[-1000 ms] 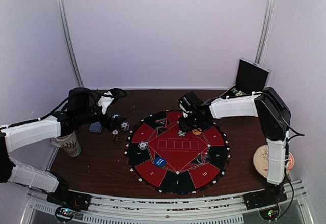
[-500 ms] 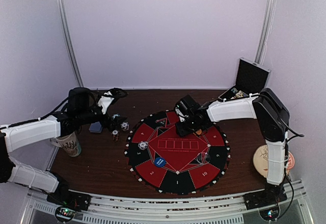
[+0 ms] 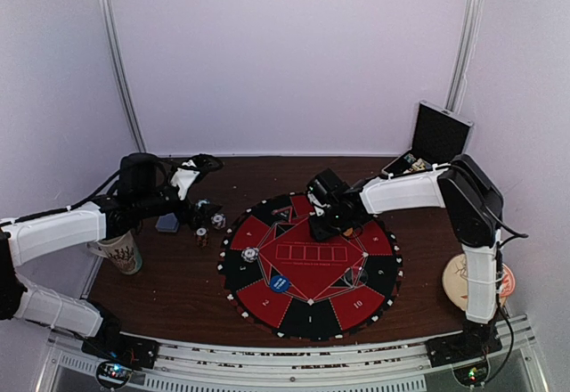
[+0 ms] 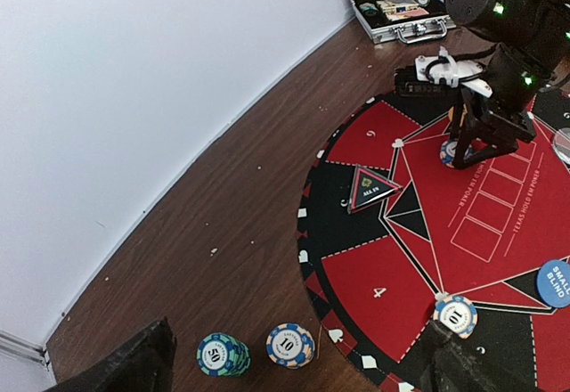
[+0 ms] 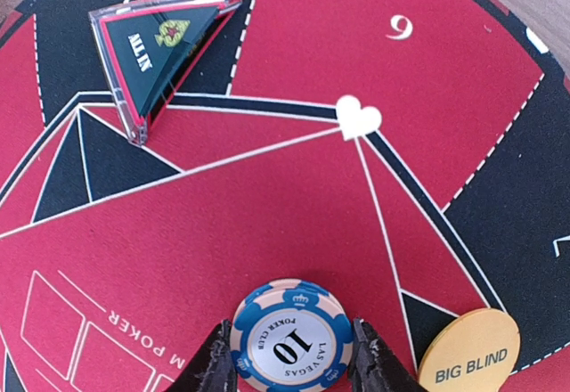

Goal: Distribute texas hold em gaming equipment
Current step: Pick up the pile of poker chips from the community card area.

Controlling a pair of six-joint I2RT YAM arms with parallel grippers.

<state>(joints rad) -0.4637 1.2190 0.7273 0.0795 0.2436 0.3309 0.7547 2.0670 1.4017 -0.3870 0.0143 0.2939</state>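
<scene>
Overhead: left gripper gaping, empty; right gripper low over round red-and-black felt mat. Left wrist: teal chip stack sits off-mat. Right wrist: blue-and-white "10" poker chip flat on mat between fingers, clamp unclear; probably light, rigid, slick, so pinch opposite rims.

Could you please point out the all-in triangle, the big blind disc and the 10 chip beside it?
All-in triangle (image 5: 162,46): right wrist view, dark centre.
Big blind disc (image 5: 470,356): right wrist view, printed face.
10 chip (image 5: 292,347): right wrist view, white middle.
</scene>
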